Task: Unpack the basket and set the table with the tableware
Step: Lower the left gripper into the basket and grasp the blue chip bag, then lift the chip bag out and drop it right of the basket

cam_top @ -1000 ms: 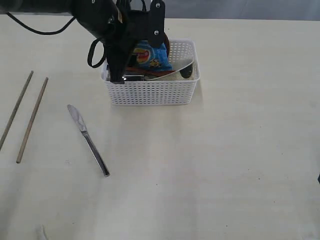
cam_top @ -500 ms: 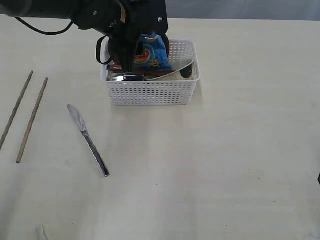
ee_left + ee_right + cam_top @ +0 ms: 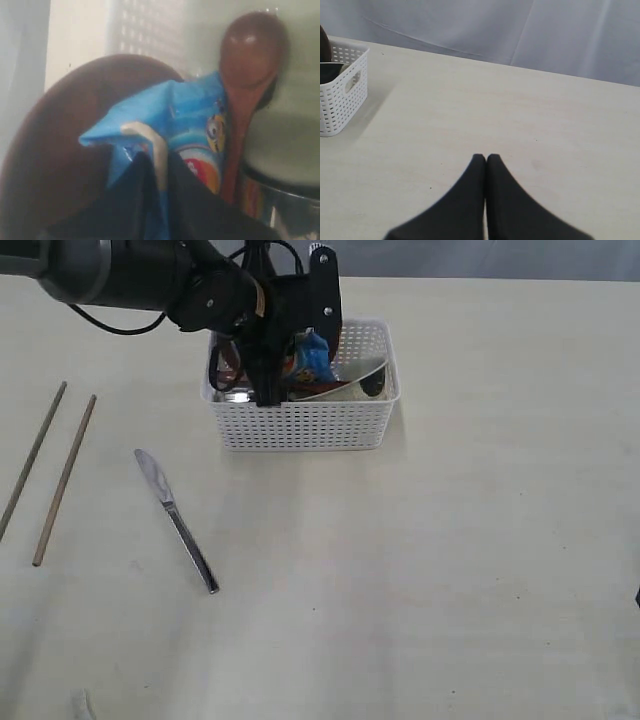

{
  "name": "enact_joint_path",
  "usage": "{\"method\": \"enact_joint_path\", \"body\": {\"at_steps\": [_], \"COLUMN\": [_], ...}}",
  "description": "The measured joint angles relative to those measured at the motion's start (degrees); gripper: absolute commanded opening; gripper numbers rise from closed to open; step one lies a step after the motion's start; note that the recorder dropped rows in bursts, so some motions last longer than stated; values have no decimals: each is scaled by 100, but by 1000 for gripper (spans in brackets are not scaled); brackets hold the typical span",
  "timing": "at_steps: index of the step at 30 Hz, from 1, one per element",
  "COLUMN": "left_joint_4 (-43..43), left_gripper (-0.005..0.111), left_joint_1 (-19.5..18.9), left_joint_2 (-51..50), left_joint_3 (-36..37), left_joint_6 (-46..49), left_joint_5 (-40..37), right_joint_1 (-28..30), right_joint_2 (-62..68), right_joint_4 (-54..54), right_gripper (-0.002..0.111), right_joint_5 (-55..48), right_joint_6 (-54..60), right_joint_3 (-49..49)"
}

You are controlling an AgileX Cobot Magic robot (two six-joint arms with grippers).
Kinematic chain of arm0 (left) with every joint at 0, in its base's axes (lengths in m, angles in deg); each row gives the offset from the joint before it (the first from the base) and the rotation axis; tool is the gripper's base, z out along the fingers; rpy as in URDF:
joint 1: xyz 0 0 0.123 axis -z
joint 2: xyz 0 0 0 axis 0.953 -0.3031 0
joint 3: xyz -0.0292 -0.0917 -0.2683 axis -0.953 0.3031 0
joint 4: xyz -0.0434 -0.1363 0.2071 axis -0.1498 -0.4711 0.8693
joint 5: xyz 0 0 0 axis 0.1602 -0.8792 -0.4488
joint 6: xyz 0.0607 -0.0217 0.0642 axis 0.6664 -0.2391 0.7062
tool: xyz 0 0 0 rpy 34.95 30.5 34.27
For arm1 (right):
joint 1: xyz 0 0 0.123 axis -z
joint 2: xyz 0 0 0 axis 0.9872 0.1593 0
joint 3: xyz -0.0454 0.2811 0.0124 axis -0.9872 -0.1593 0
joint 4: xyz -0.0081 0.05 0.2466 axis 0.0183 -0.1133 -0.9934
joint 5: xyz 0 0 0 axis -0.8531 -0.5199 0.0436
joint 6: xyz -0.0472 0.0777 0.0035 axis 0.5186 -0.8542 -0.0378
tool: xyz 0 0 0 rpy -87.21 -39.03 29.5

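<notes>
Two wooden chopsticks and the steel knife lie on the worktop, well apart from the white basket, so the unpacking is only partly done. The left end effector reaches down into the basket and is clenched on the top edge of the blue chip bag, which is not tableware and seems to be in the way of the rest. Under and beside the bag, inside the basket, sit the brown plate, the wooden spoon, the pale bowl and the steel cup. I cannot pick out a fork. The right end effector is clenched on nothing, above bare worktop off to the side.
</notes>
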Motion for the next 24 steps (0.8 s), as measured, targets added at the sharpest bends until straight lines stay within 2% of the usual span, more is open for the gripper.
{"method": "enact_joint_path", "body": {"at_steps": [11,20,24], "left_joint_4": [0,-48,-72], "left_gripper": [0,0,0], "left_joint_1": [0,0,85], "left_joint_2": [421,1130,1322], "left_joint_3": [0,0,0], "left_joint_6": [0,-51,-563], "left_joint_5": [-24,504,870], "right_joint_1": [0,0,0], "right_joint_2": [0,0,0], "right_joint_4": [0,0,0], "right_gripper": [0,0,0], "right_joint_5": [0,0,0], "right_joint_6": [0,0,0], "right_joint_3": [0,0,0]}}
